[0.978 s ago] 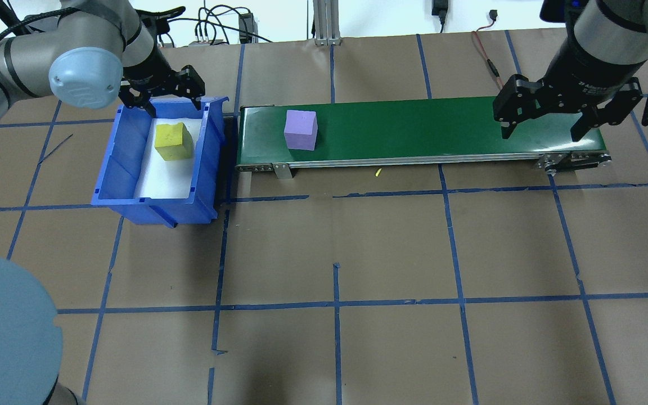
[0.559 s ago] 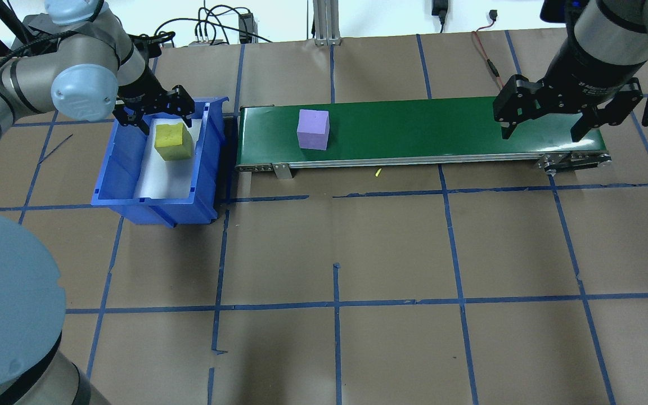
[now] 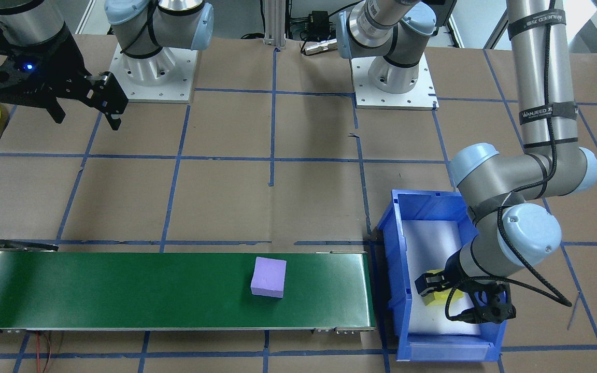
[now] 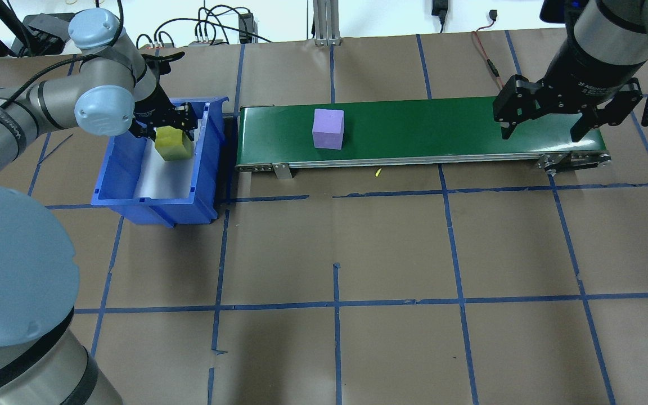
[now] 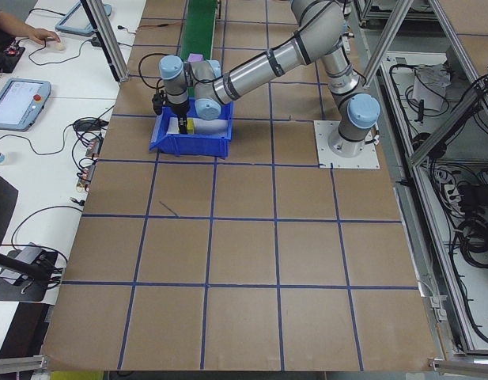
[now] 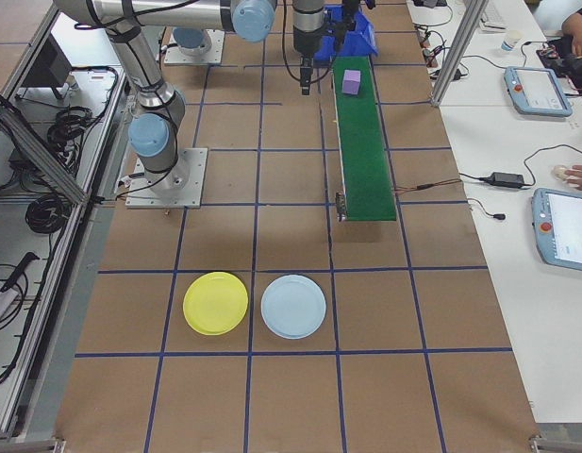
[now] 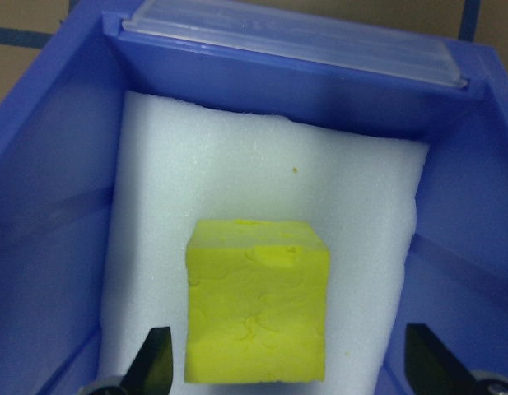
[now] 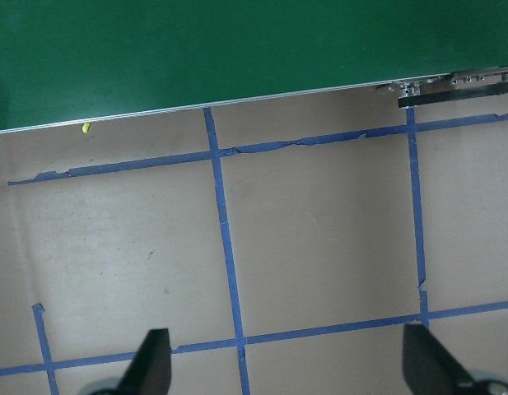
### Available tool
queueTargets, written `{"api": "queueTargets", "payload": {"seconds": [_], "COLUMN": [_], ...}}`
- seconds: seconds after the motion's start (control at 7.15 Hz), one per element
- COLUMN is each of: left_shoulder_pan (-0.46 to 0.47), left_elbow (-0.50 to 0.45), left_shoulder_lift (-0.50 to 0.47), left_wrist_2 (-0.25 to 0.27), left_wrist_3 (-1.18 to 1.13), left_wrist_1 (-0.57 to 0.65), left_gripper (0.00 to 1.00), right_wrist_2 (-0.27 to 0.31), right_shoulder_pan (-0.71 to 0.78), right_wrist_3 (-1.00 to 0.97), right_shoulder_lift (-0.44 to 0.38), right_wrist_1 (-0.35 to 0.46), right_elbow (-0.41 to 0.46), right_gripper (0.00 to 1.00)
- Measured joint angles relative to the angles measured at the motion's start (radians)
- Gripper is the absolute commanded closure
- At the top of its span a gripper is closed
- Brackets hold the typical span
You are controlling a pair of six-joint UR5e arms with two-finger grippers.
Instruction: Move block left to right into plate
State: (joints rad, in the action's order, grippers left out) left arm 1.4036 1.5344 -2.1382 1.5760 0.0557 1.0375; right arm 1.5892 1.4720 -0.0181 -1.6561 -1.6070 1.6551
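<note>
The long green conveyor belt (image 4: 419, 130) is smooth and flat, and carries one lilac foam cube (image 4: 328, 129) away from the end nearest the bin. Beside that end sits one blue plastic bin (image 4: 133, 169) with sloped walls, lined with a white foam sheet (image 7: 262, 189); on the sheet rests one yellow cube (image 7: 258, 302) with a dimpled, spongy face. The left gripper (image 4: 163, 125) is down inside the bin with its jaws spread wide — one finger on either side of the yellow cube, not touching it. The right gripper (image 4: 543, 121) hangs above the brown paper beside the belt, jaws wide and holding nothing. Two round plates lie on the brown paper, well apart from the belt — the yellow plate (image 6: 215, 303) and a pale blue plate (image 6: 293, 307) — side by side, nothing on them.
</note>
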Motion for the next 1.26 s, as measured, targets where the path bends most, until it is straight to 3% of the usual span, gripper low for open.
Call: {"api": "queueTargets", "payload": {"seconds": [0.42, 0.84, 1.26], "left_shoulder_pan": [0.001, 0.021, 0.135], "left_elbow": [-0.006, -0.027, -0.077], "left_shoulder_lift": [0.041, 0.169, 0.2], "left_wrist_2": [0.031, 0.029, 0.023], "left_wrist_3": [0.037, 0.019, -0.055], "left_wrist_1": [0.037, 0.19, 0.241], "left_gripper": [0.79, 0.78, 0.76], "right_wrist_2": [0.0, 0.0, 0.0], "right_shoulder_pan": [0.0, 0.001, 0.0], "right_wrist_3": [0.0, 0.0, 0.0], "right_shoulder_lift": [0.0, 0.001, 0.001], "right_wrist_1": [0.001, -0.001, -0.001], "right_elbow": [0.0, 0.0, 0.0], "right_gripper": [0.0, 0.0, 0.0]}}
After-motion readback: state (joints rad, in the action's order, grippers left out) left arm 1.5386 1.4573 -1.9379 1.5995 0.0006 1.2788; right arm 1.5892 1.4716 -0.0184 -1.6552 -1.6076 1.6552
